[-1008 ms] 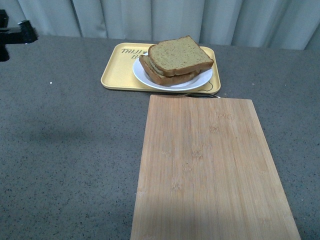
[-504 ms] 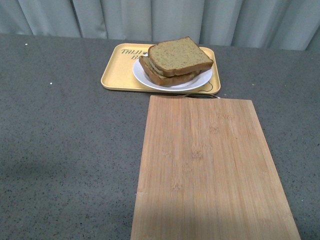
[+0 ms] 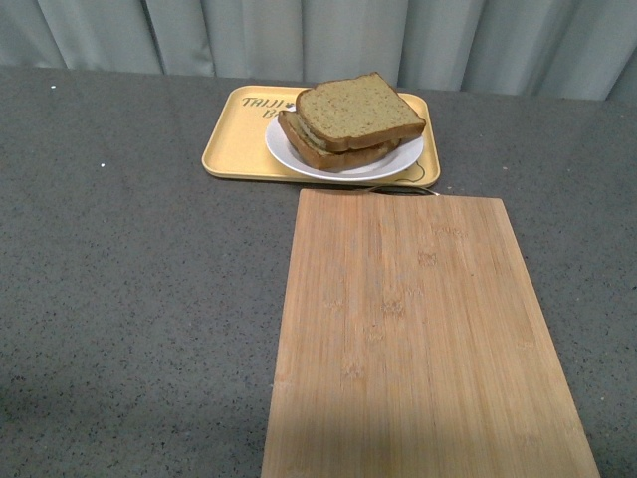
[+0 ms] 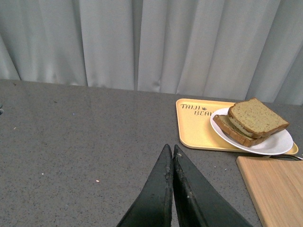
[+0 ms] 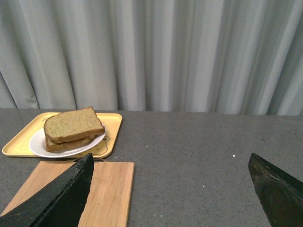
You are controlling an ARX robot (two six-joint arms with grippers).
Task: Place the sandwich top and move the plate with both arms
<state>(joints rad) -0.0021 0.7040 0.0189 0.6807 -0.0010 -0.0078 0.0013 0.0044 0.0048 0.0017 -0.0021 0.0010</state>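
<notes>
The sandwich top point(image 3: 358, 108), a tan-brown speckled slice, lies on a lower slice on the white plate point(image 3: 398, 164), which sits on the yellow tray. It also shows in the left wrist view point(image 4: 257, 117) and the right wrist view point(image 5: 73, 124), with the plate point(image 4: 279, 144) point(image 5: 37, 147) under it. Neither arm shows in the front view. My left gripper point(image 4: 171, 150) is shut and empty, over bare table short of the tray. My right gripper point(image 5: 171, 163) is open and empty, over the table to the right of the board.
The yellow bear-print tray point(image 3: 234, 149) stands at the back of the grey table. A wooden board point(image 3: 418, 329) lies in front of it, reaching the near edge. A grey curtain hangs behind the table.
A black arm part at the front view's upper left a second ago has left the view. The sandwich, plate, tray and board have not moved.
</notes>
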